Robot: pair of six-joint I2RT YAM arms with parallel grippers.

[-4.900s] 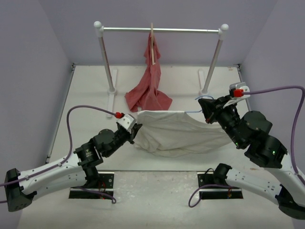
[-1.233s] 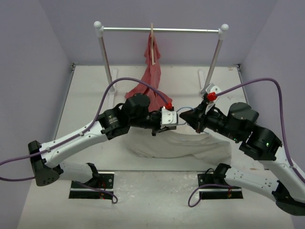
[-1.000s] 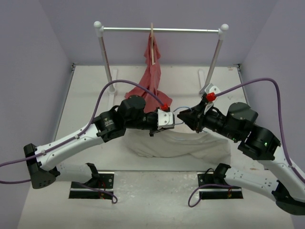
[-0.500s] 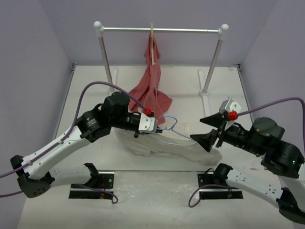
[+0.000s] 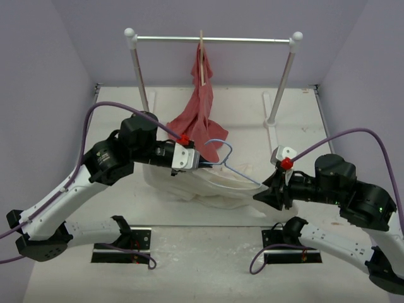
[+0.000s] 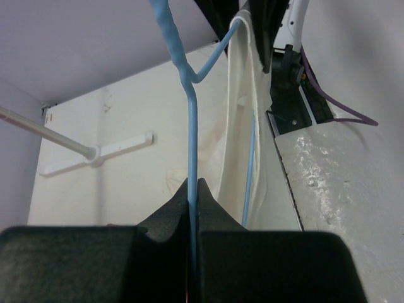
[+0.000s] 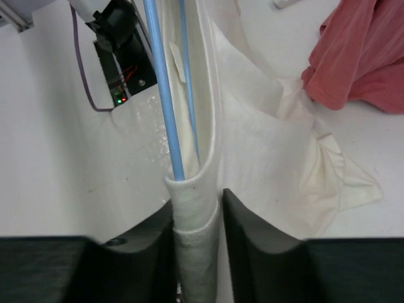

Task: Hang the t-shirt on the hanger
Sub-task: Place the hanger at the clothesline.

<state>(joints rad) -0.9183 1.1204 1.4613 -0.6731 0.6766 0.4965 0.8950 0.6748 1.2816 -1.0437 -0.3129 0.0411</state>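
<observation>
The cream t-shirt (image 5: 208, 184) hangs bunched above the table between the arms. The light-blue wire hanger (image 5: 221, 151) sticks up out of it, hook uppermost, with one wire running down to the right. My left gripper (image 5: 197, 162) is shut on the hanger's shoulder wire, beside the neck; in the left wrist view the blue wire (image 6: 191, 126) runs straight out of the closed jaws of the left gripper (image 6: 192, 187), with the t-shirt (image 6: 237, 113) draped beyond. My right gripper (image 5: 257, 196) is closing on the t-shirt's ribbed collar (image 7: 196, 218), and the hanger's wire (image 7: 163, 88) enters that collar just above the right gripper (image 7: 197, 214).
A red-pink garment (image 5: 199, 120) hangs from a wooden hanger (image 5: 202, 60) on the clothes rail (image 5: 252, 40), its hem on the table behind the t-shirt; it also shows in the right wrist view (image 7: 360, 57). The rack's posts (image 5: 140, 82) stand at the back.
My left gripper has carried the hanger left. My right gripper has moved right and toward the near edge to the collar. The t-shirt has bunched up around the hanger.
</observation>
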